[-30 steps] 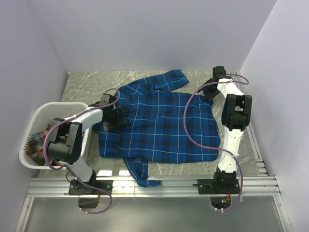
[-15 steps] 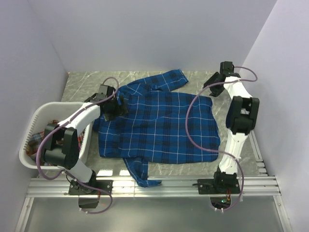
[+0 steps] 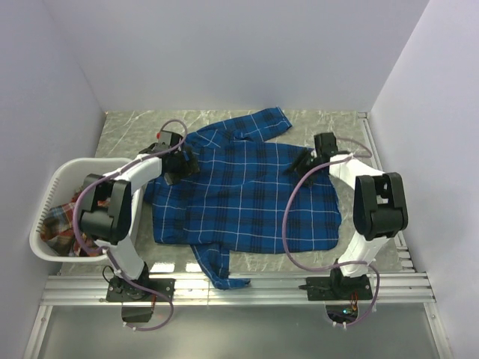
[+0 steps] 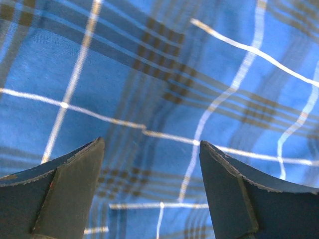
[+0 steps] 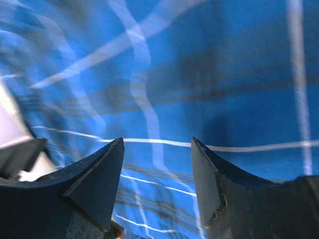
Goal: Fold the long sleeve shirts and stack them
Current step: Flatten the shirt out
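A royal blue plaid long sleeve shirt (image 3: 247,194) lies spread flat on the grey table. One sleeve (image 3: 262,123) reaches to the back and the other sleeve (image 3: 217,269) folds toward the front edge. My left gripper (image 3: 182,166) hovers over the shirt's back-left part. Its jaws stand open with only blue fabric (image 4: 164,89) below the left gripper (image 4: 152,142). My right gripper (image 3: 305,160) is above the shirt's back-right edge. In the wrist view the right gripper (image 5: 157,140) is open over blurred blue cloth (image 5: 199,74). A red-orange plaid shirt (image 3: 60,224) lies crumpled in the basket.
A white plastic laundry basket (image 3: 56,179) stands at the table's left side beside the left arm. Pale walls close in the table at the left, back and right. A metal rail (image 3: 239,288) runs along the near edge.
My right arm has swung in from the far right corner to above the shirt's right edge. The left gripper has shifted a little toward the back. The shirt has not moved.
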{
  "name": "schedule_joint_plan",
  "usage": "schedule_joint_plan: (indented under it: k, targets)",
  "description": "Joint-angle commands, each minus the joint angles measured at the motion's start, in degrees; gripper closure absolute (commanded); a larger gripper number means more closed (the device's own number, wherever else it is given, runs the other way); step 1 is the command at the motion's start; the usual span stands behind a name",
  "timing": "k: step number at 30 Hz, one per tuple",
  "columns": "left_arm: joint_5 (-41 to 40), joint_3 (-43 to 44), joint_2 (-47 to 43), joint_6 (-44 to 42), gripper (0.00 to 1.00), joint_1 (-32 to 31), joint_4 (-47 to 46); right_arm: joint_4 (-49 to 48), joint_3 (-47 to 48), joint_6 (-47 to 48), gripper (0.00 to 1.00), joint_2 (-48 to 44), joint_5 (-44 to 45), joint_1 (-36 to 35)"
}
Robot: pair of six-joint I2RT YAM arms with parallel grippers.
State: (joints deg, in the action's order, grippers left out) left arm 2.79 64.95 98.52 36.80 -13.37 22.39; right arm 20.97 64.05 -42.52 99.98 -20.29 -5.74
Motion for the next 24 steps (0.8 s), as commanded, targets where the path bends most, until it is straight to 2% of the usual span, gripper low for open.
schedule_joint_plan:
  k: [1, 7, 13, 17, 20, 24]
  targets:
    - [-1.5, 0.1, 2.5, 2.0, 0.17, 1.4, -2.8, -5.3, -3.0, -2.0, 0.37, 1.4, 0.1, 2.6]
    - [-1.2, 1.1, 5.7, 3.0, 0.17, 2.1, -2.6, -2.3, -3.4, -1.3, 0.37, 3.6, 8.4, 8.1]
    - [-0.3, 1.9, 7.2, 3.6, 0.17, 2.1, -2.4, -0.1, 2.4, 0.5, 0.37, 5.2, 14.8, 11.2]
    - [-0.5, 2.2, 4.9, 3.4, 0.17, 2.1, -1.8, 2.4, 6.6, 2.2, 0.37, 3.6, 18.0, 11.2]
    - [-1.5, 2.2, 1.7, 2.3, 0.16, 2.0, -0.8, 5.0, 6.4, 2.9, 0.36, 0.3, 21.7, 11.2]
    - [-2.3, 1.1, -2.5, -0.6, 0.14, 1.9, 0.7, 9.5, 6.5, 5.1, 0.32, -3.7, 28.9, 11.2]
